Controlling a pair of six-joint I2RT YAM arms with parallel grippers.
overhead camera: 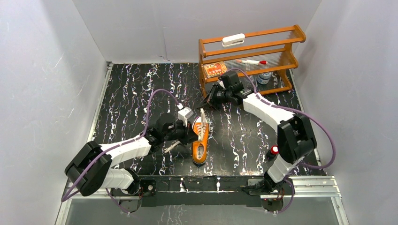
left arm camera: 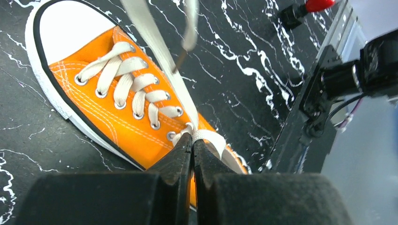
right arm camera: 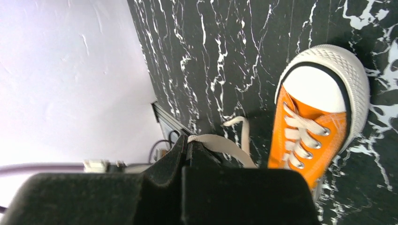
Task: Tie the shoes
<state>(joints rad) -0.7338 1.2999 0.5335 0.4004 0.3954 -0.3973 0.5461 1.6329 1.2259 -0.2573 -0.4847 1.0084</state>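
Observation:
The orange sneaker [overhead camera: 205, 140] lies on the black marbled table between the arms, its white toe cap pointing away from the bases. My left gripper [overhead camera: 191, 133] is shut on a white lace [left arm camera: 213, 138] right at the top eyelets, over the shoe [left arm camera: 117, 126]; its fingertips [left arm camera: 193, 140] are closed together. My right gripper [overhead camera: 205, 104] is beyond the toe, raised, and shut [right arm camera: 187, 139] on the other lace [right arm camera: 220, 144], which runs taut up from the shoe [right arm camera: 328, 145]. That taut strand [left arm camera: 155, 42] crosses over the orange upper in the left wrist view. A loose lace end [left arm camera: 189, 28] hangs beside it.
A wooden rack [overhead camera: 248, 51] stands at the back right, just behind the right gripper, holding a white block [overhead camera: 233, 40], a marker [overhead camera: 251, 62], an orange card [overhead camera: 215, 69] and a can [overhead camera: 264, 77]. A red button [overhead camera: 274, 150] sits by the right arm. A metal rail [overhead camera: 216, 183] runs along the near edge.

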